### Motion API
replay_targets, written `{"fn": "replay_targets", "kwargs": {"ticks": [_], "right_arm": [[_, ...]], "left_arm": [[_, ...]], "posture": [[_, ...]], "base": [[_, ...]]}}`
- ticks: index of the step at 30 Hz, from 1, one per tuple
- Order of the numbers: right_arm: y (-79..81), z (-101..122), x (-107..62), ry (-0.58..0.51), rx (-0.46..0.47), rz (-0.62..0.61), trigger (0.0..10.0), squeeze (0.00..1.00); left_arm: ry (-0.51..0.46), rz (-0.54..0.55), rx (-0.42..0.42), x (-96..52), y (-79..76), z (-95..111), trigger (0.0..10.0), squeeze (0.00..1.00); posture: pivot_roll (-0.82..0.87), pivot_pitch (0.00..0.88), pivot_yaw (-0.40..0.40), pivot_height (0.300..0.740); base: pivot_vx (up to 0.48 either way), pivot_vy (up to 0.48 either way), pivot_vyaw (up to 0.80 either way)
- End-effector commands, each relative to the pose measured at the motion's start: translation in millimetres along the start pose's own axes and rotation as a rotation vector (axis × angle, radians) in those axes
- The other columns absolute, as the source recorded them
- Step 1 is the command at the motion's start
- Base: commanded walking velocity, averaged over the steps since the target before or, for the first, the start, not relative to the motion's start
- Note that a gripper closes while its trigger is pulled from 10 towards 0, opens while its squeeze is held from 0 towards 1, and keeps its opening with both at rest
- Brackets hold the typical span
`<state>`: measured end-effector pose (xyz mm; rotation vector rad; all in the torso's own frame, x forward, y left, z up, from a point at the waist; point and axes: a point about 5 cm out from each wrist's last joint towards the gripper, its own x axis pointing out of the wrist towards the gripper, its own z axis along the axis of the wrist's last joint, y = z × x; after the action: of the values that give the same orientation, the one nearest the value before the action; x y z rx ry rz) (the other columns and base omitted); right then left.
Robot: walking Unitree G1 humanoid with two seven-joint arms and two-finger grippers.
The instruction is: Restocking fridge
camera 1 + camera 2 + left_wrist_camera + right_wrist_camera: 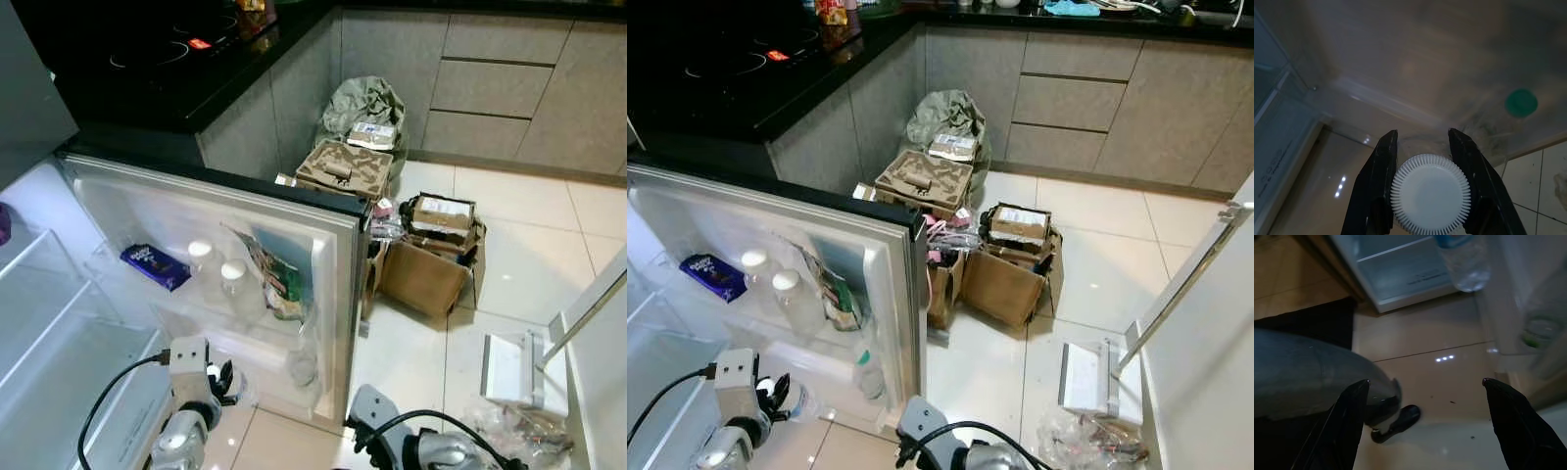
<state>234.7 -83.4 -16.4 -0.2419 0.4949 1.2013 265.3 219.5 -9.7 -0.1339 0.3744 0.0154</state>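
Observation:
The fridge door point(196, 211) stands open on my left. Its upper shelf holds a blue packet point(155, 264), two white-capped bottles point(233, 274) and a snack bag point(279, 279). A green-capped bottle point(302, 364) sits in the lower door shelf. My left gripper point(1422, 139) is low in front of that shelf, shut on a clear bottle with a ribbed white cap point(1430, 193). My right gripper point(1425, 381) hangs open above the floor tiles, with nothing between its fingers.
Cardboard boxes point(426, 259), a pulp tray point(343, 166) and a green bag point(362, 103) crowd the floor past the door's edge. A white flat object point(511, 367) and a plastic bag point(509, 426) lie at the right by a white panel point(598, 333). A black hob counter point(167, 59) is behind.

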Motion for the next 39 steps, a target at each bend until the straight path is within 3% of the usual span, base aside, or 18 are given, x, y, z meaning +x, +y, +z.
{"fn": "replay_targets", "kwargs": {"ticks": [1, 20, 26, 39], "right_arm": [[3.5, -1.1, 0.6, -0.003, 0.012, 0.016, 10.0, 0.00], [11.5, 11.8, 0.2, -0.055, -0.014, 0.125, 10.0, 0.00], [14.3, 15.3, -0.2, -0.068, -0.022, 0.159, 10.0, 0.00], [12.3, 27.1, -3.5, -0.110, -0.018, 0.171, 10.0, 0.00]], "left_arm": [[-0.013, 0.028, 0.006, -2.6, 9.3, 1.7, 10.0, 0.00], [-0.088, 0.020, -0.009, 2.8, 8.3, 17.1, 10.0, 0.00], [-0.129, 0.003, -0.011, 7.0, 4.6, 26.8, 10.0, 0.00], [-0.259, -0.066, 0.005, 17.3, -5.2, 59.8, 10.0, 0.00]], "posture": [[-0.10, 0.104, 0.040, 0.655], [-0.10, 0.110, 0.039, 0.630], [-0.10, 0.110, 0.039, 0.605], [-0.09, 0.121, 0.037, 0.605]], "base": [[0.000, 0.000, 0.00], [0.000, 0.000, 0.00], [0.000, 0.000, 0.00], [0.000, 0.000, 0.00]]}}
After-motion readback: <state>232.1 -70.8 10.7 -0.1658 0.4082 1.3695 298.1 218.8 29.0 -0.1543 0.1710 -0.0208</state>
